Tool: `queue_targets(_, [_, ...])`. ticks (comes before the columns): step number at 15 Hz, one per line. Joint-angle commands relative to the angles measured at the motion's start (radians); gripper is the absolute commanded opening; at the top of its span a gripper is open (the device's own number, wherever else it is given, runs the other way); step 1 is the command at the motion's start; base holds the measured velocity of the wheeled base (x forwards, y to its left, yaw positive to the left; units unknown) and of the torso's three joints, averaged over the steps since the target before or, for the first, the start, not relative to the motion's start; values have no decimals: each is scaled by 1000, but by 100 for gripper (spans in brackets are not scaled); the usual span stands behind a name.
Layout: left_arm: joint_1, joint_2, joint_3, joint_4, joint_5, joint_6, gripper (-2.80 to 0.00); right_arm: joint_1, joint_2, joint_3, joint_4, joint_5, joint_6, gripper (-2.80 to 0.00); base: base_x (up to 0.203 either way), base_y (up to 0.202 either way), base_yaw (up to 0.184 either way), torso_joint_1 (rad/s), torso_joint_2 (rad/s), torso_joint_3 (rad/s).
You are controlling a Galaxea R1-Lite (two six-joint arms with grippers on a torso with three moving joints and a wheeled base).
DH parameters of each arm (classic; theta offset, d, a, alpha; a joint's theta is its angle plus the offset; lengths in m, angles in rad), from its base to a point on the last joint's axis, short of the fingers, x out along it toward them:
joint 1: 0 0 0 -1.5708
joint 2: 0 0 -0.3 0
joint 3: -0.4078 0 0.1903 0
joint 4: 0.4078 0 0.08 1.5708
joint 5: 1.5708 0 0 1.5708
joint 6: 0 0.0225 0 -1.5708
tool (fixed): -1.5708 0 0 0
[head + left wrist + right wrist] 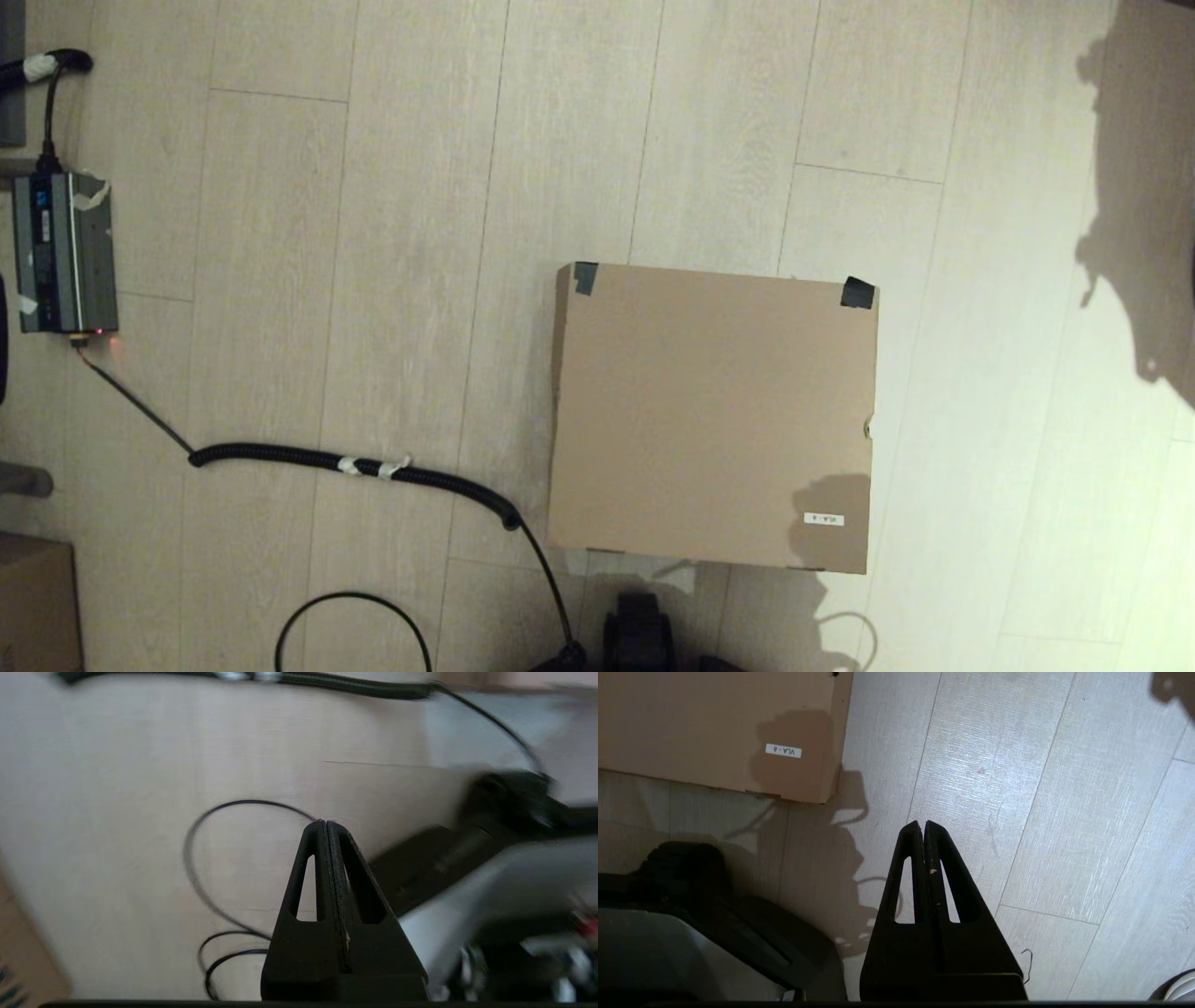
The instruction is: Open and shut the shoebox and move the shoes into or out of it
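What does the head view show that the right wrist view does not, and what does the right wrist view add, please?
Only the head view shows the whole closed shoebox with dark tape patches on its two far corners, the grey power unit and the coiled black cable. Neither gripper appears there.

Only the right wrist view shows the right gripper, fingers shut, above bare floor beside the box's near corner, and the text on the label.

Both show the shoebox lid, its white label and the wooden floor. No shoes are visible in either.
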State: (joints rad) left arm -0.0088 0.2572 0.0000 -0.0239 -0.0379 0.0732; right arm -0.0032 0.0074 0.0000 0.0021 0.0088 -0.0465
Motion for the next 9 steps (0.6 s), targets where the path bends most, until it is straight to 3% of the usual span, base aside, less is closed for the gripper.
queue_targets(1, [-31, -34, 0, 7, 0, -4, -280, 0, -6, 0, -1, -7, 26, -280, 0, 0, 0, 0, 0, 0])
queue_targets(5, [-4, -254, 0, 18, 12, 3, -280, 0, -6, 0, -5, -10, 47, -280, 0, 0, 0, 0, 0, 0])
queue_targets(9, [4, -257, 0, 24, 39, -41, -280, 0, -6, 0, -5, -10, 50, -280, 0, 0, 0, 0, 0, 0])
